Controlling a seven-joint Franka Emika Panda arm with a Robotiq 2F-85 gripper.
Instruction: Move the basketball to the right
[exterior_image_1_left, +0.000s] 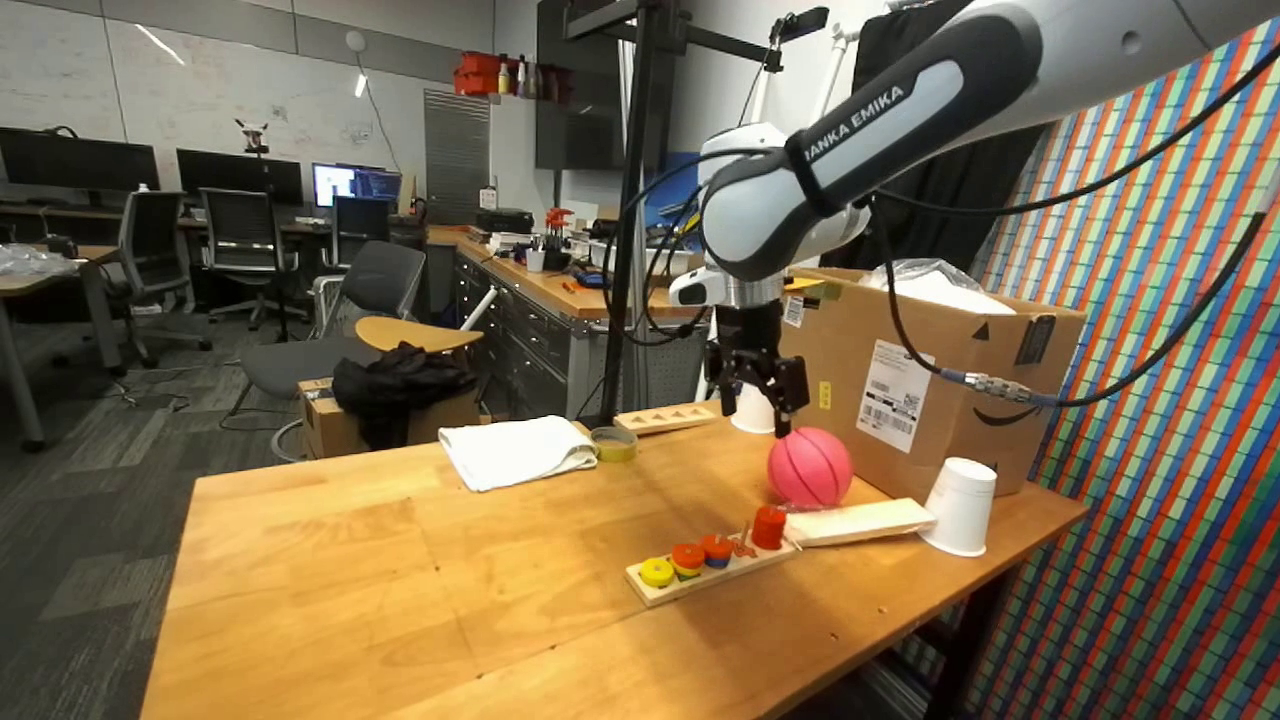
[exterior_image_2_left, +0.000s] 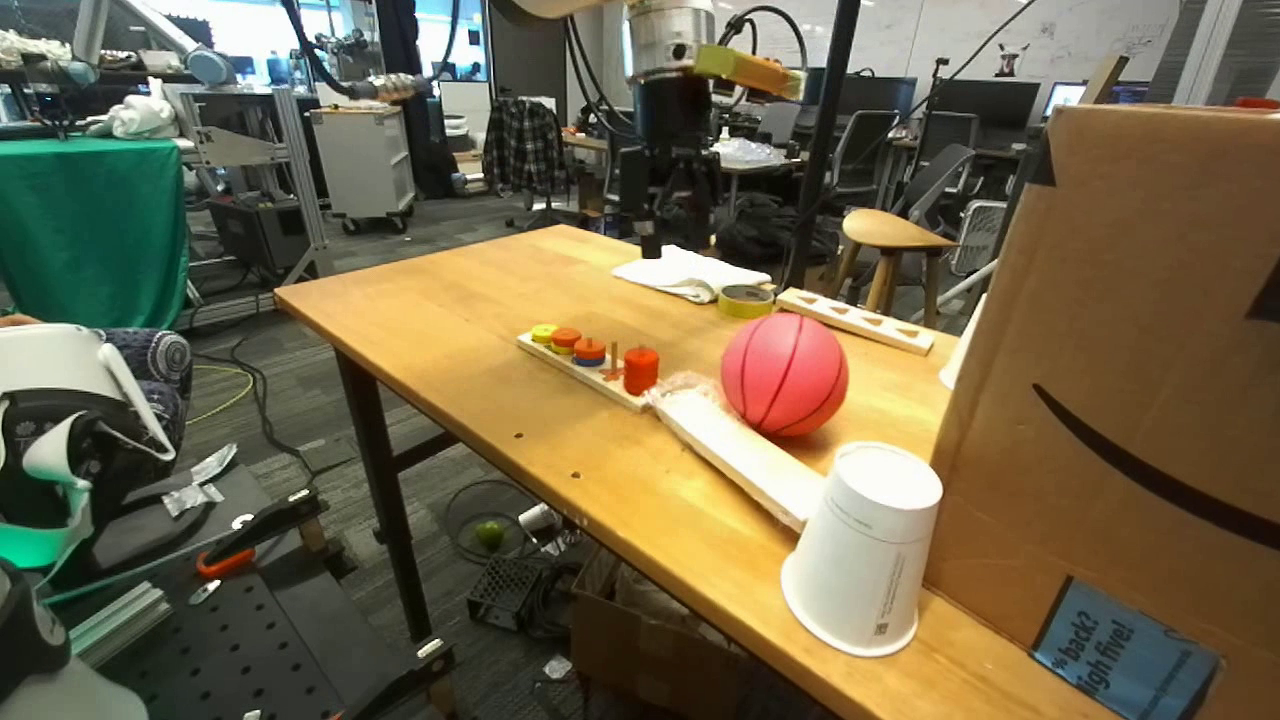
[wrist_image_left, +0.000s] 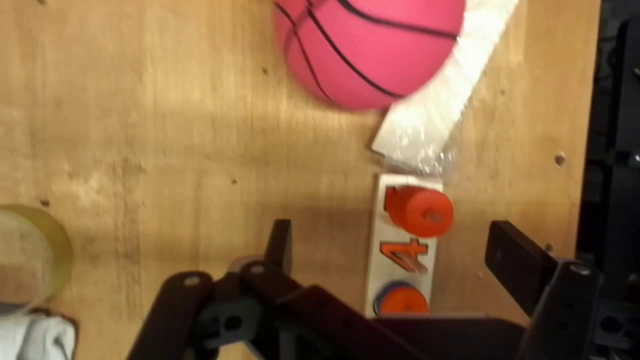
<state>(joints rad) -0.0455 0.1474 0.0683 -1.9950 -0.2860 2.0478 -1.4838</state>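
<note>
The pink basketball with black lines rests on the wooden table in both exterior views (exterior_image_1_left: 810, 468) (exterior_image_2_left: 785, 375). It touches or nearly touches a pale plastic-wrapped board. In the wrist view the ball (wrist_image_left: 370, 50) is at the top, partly cut off by the frame. My gripper (wrist_image_left: 390, 235) is open with nothing between its fingers. It hovers above the table, over the peg toy and apart from the ball. In both exterior views the gripper (exterior_image_1_left: 756, 418) (exterior_image_2_left: 678, 235) hangs higher than the tabletop, pointing down.
The peg toy (wrist_image_left: 375, 280) with colored rings joins the wrapped board (exterior_image_2_left: 740, 450). A white cup (exterior_image_2_left: 865, 550) stands by a large cardboard box (exterior_image_1_left: 860, 350). A second cup (exterior_image_1_left: 752, 415), triangle-hole rack (exterior_image_1_left: 668, 418), tape roll (exterior_image_1_left: 614, 446) and white cloth (exterior_image_1_left: 518, 452) lie along the far side.
</note>
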